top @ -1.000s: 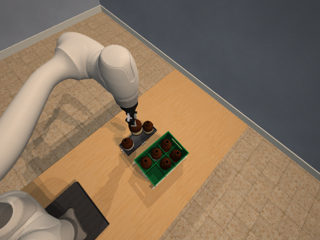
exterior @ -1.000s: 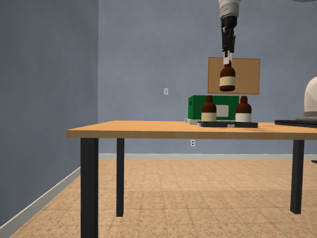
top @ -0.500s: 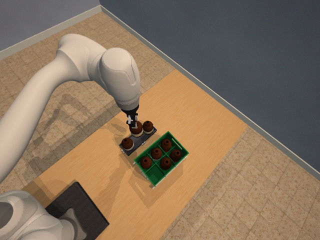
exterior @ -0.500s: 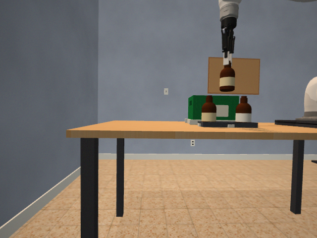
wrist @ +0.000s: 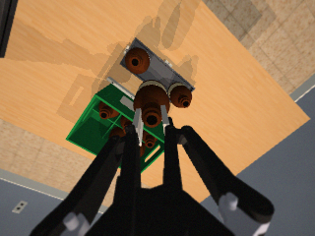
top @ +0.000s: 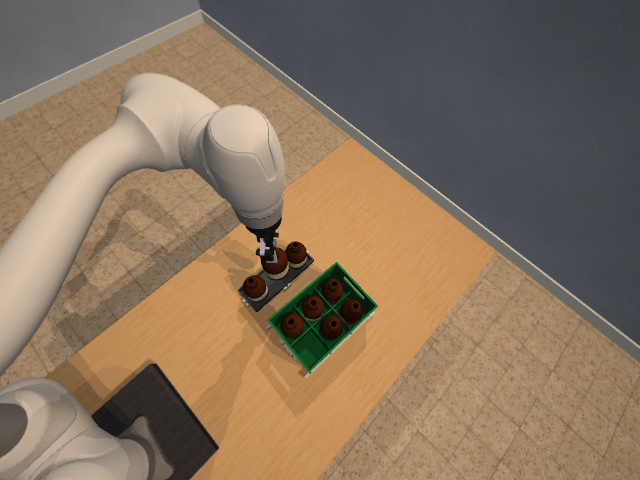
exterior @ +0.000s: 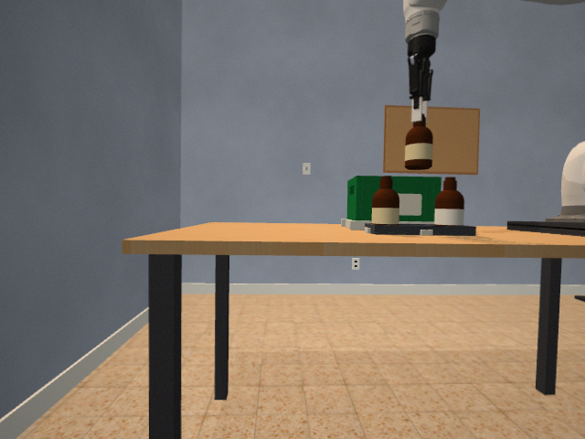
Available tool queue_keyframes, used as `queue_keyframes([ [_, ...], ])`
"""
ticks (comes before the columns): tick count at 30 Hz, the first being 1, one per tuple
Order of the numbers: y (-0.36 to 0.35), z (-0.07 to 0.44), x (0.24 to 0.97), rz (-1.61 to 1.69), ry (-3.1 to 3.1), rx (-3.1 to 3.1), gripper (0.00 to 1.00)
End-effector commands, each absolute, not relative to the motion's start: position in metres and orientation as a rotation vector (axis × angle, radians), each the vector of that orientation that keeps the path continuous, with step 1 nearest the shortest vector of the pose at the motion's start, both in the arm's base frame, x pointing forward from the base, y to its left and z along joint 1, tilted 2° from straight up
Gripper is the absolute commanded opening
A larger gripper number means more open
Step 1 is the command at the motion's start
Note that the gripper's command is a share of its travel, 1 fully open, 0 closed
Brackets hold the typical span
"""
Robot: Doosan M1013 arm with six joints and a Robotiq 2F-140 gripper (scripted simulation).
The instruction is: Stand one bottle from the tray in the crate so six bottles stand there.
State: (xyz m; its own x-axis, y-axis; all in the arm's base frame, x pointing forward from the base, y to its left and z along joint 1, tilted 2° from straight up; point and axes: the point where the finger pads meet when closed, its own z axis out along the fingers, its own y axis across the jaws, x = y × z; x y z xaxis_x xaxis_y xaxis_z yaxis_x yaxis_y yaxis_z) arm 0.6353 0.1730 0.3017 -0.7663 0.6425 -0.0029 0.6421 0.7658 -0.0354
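While fingers [exterior: 420, 114] pinch the bottle [exterior: 419, 147] aloft — seemingly over the tray's [exterior: 449, 230] edge.

Bare test room, wooden table [exterior: 283, 236], tiled floor [exterior: 354, 354], blue walls [exterior: 94, 118]

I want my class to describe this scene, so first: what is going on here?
The robot arm's black gripper is shut on the neck of a brown glass bottle with a cream label, holding it in the air above the dark flat tray. Two more bottles stand on that tray. The green plastic crate beside it holds five bottles, with one cell unfilled.
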Motion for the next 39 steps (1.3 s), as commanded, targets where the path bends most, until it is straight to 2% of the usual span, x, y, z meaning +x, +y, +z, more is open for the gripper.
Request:
queue_keyframes([
  [1,0.169,0.302,0.634,0.053,-2.943,-1.070,0.00],
  [39,0.097,0.304,0.618,0.053,-2.943,-1.070,0.00],
])
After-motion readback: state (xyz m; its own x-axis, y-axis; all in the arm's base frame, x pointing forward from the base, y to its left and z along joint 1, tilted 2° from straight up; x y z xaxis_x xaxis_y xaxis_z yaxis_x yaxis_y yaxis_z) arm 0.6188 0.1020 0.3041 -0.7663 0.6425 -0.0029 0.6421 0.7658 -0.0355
